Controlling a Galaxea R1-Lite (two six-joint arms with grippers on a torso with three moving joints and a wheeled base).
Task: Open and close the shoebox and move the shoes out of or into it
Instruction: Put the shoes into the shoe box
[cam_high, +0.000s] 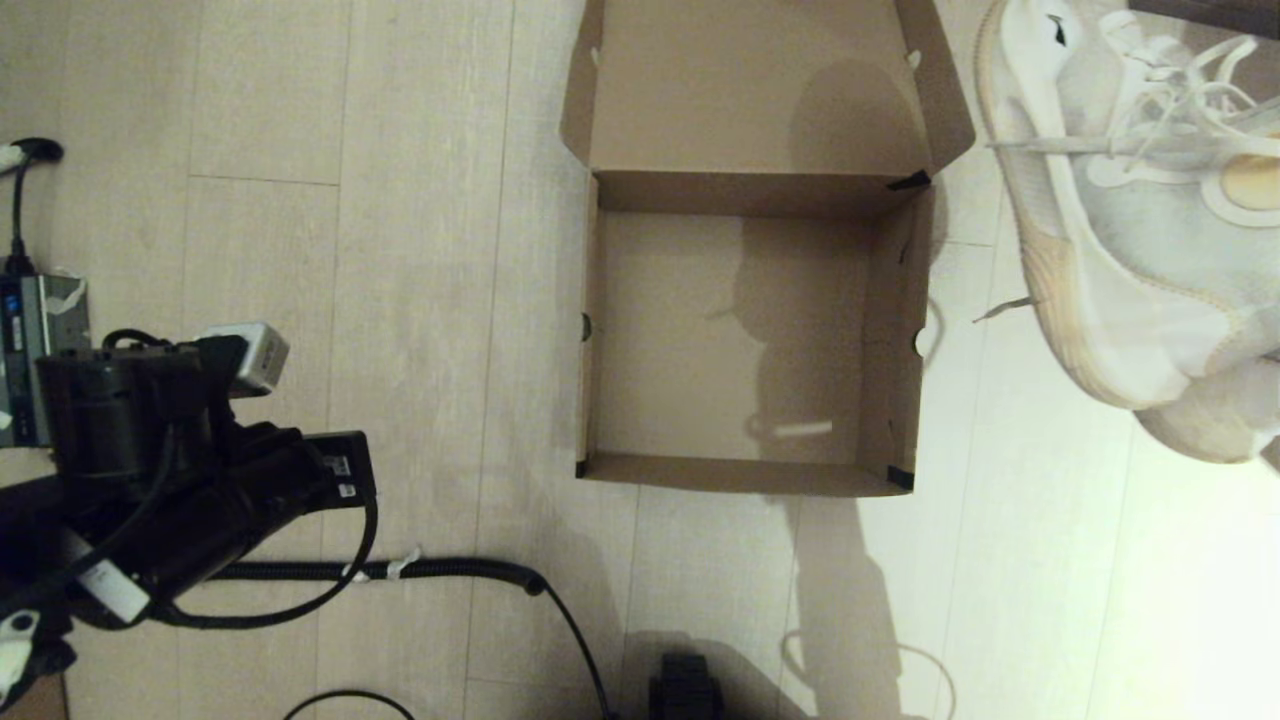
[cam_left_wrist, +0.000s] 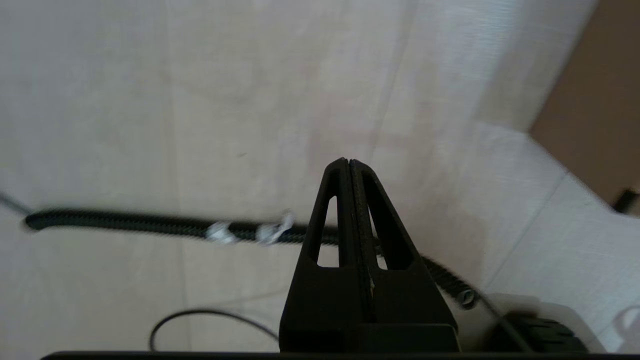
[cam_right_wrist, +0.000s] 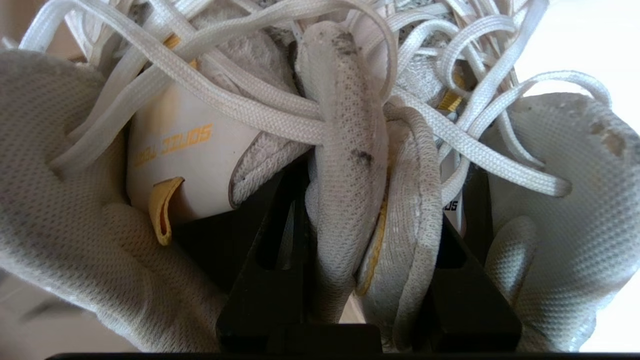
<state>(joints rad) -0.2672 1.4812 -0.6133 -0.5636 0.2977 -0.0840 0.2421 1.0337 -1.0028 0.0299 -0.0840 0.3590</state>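
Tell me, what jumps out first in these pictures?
The pair of white and light-grey mesh lace-up sneakers catches the eye, held together at the head view's upper right, beside the box; the right gripper has its jaws clamped on their inner collars. At centre lies the big brown cardboard shoebox, lid folded back and nothing inside. The left gripper hangs shut over the pale wooden floor, to the box's left.
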